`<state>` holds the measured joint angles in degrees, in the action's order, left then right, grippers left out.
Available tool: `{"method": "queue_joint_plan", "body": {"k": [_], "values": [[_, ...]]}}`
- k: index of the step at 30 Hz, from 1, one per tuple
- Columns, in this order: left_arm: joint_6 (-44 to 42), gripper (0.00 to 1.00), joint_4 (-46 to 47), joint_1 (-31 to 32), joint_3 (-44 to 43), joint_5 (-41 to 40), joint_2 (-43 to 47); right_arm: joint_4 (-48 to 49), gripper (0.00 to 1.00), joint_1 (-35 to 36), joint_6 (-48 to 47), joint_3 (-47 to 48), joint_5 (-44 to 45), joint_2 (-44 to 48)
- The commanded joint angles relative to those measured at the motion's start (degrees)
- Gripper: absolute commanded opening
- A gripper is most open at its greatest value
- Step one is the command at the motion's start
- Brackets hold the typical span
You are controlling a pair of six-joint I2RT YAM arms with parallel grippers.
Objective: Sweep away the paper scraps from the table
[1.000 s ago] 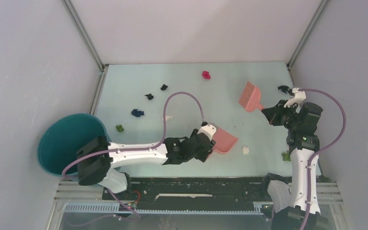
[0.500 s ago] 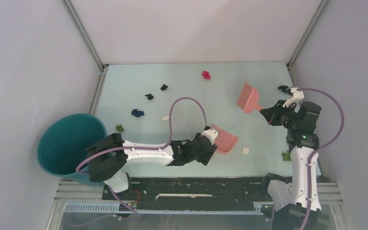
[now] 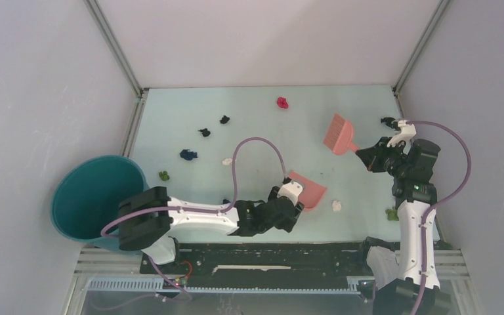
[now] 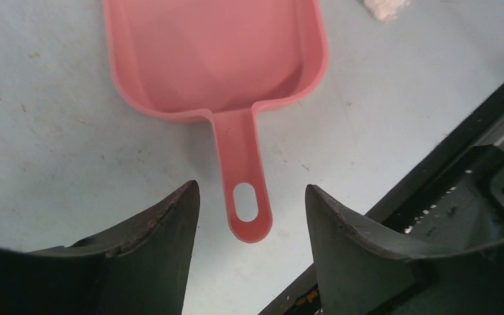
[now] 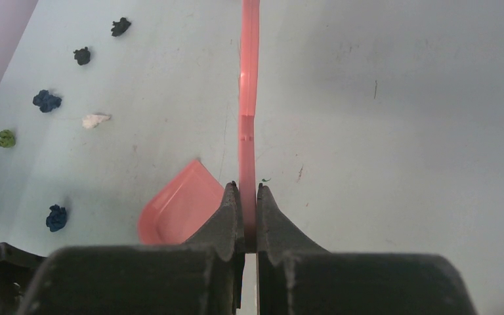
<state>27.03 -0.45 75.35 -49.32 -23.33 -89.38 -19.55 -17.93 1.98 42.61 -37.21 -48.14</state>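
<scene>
The salmon-pink dustpan point(image 3: 307, 190) lies flat on the table point(image 3: 262, 105). In the left wrist view its handle point(image 4: 243, 190) points at me. My left gripper point(image 4: 252, 197) is open, and the handle's end lies between the jaws without touching them. My right gripper point(image 3: 367, 154) is shut on the pink brush point(image 3: 338, 134), whose handle point(image 5: 249, 98) is pinched between the fingers. Paper scraps lie scattered: magenta point(image 3: 282, 102), two black point(image 3: 224, 119) point(image 3: 204, 132), dark blue point(image 3: 188, 154), white point(image 3: 227, 161), green point(image 3: 164, 175), and white point(image 3: 336, 205) beside the dustpan.
A round teal bucket point(image 3: 92, 193) stands off the table's left near corner. A black scrap point(image 3: 387, 121) and a green scrap point(image 3: 391, 213) lie by the right rail. The black base rail point(image 4: 472, 151) runs along the table's near edge.
My left arm has swung toward the near edge, bringing the open gripper behind the dustpan's handle. The right gripper and brush shifted slightly, then held still.
</scene>
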Motion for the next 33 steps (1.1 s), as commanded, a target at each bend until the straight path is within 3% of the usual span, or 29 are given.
{"method": "queue_joint_plan", "body": {"k": [1,5,10,18,26,29,33], "values": [[3.81,0.67,-1.81,0.34,-2.82,-2.4,-4.05,0.92,0.0,0.18,-0.7,0.81,-1.0,0.08],[5.22,0.65,-3.33,0.34,-3.49,-4.41,-5.56,1.04,0.0,0.16,-0.67,0.8,-1.43,0.07],[4.89,0.55,-3.15,0.38,-3.63,-3.57,-5.65,0.93,0.0,0.2,-0.79,0.79,-1.57,0.13],[3.63,0.47,-1.31,0.35,-4.5,-2.45,-7.12,0.83,0.0,0.18,-0.81,0.75,-1.55,0.06],[2.12,0.15,-7.18,0.31,-9.29,-3.04,-6.46,0.97,0.0,0.0,-1.79,0.9,1.85,0.07],[1.49,0.06,-14.04,0.29,-12.03,-4.2,-3.16,-4.81,0.0,-0.12,-6.41,7.17,7.57,-1.58],[1.15,0.0,-19.87,0.32,-10.83,-3.92,3.45,-22.11,0.0,0.07,-19.31,20.36,13.31,-6.04]]}}
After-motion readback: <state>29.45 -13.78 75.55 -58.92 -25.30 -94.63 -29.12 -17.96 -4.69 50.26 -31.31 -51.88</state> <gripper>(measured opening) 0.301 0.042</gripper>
